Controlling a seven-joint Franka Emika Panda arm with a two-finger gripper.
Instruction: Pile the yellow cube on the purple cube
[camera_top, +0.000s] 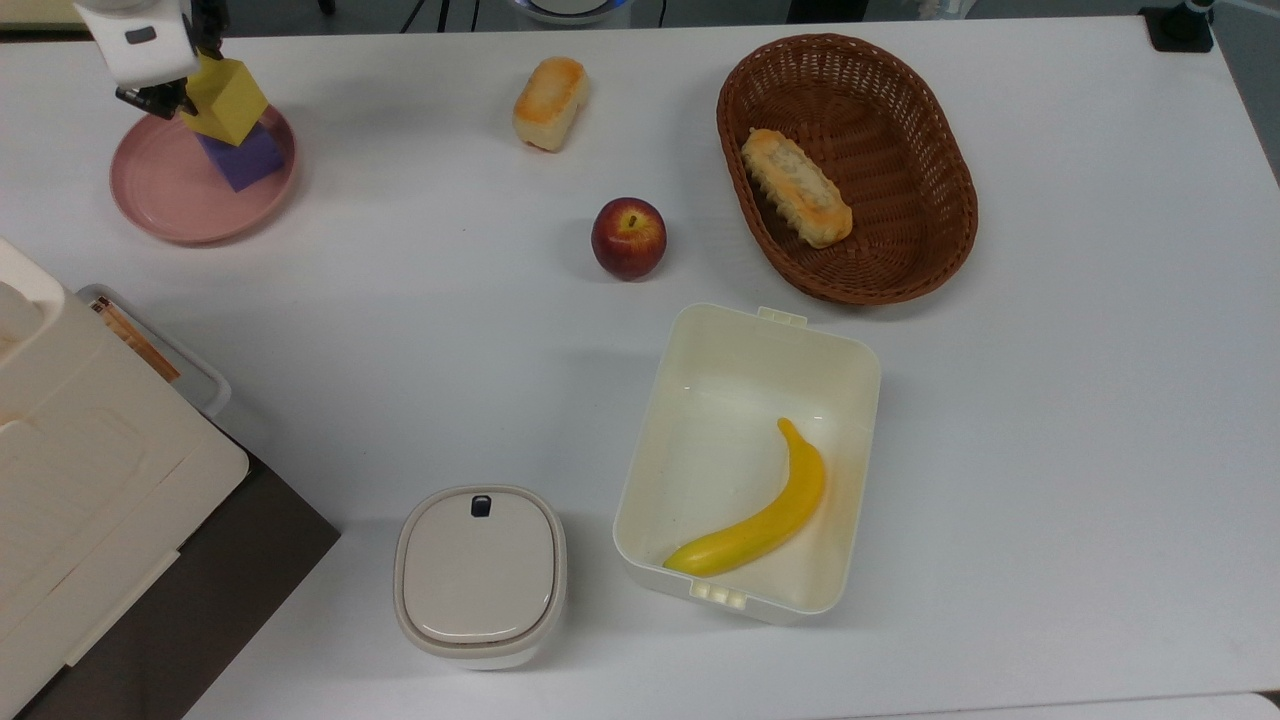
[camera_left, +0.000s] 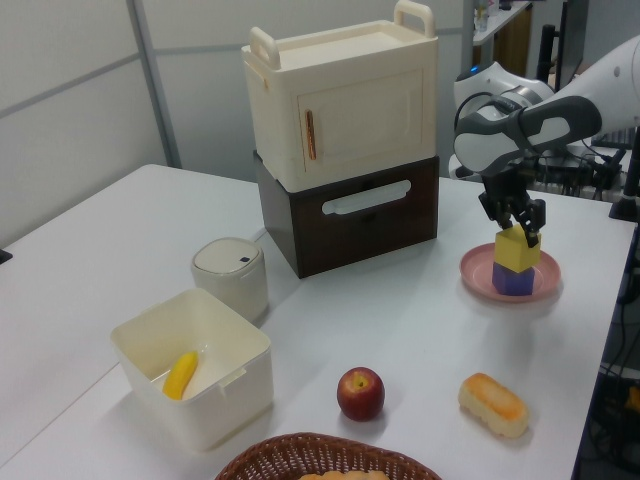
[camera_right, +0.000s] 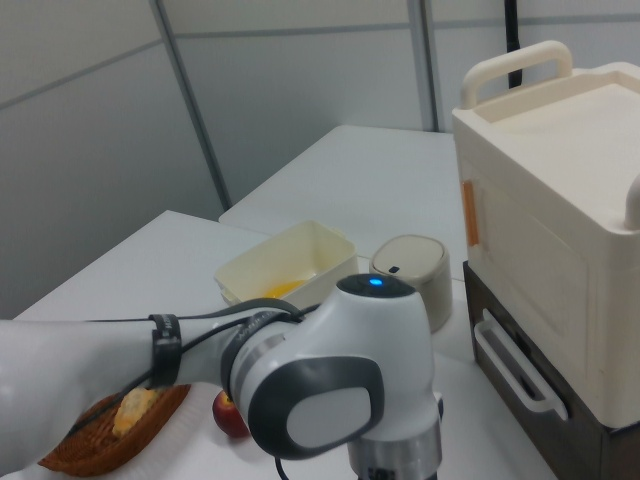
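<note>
The yellow cube sits atop the purple cube on the pink plate, our gripper clasping it — farther out, a banana in our cream box, bread in the basket

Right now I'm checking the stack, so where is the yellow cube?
In the top view's upper left corner, the yellow cube sits on the purple cube in the pink plate, held by the gripper.
</note>
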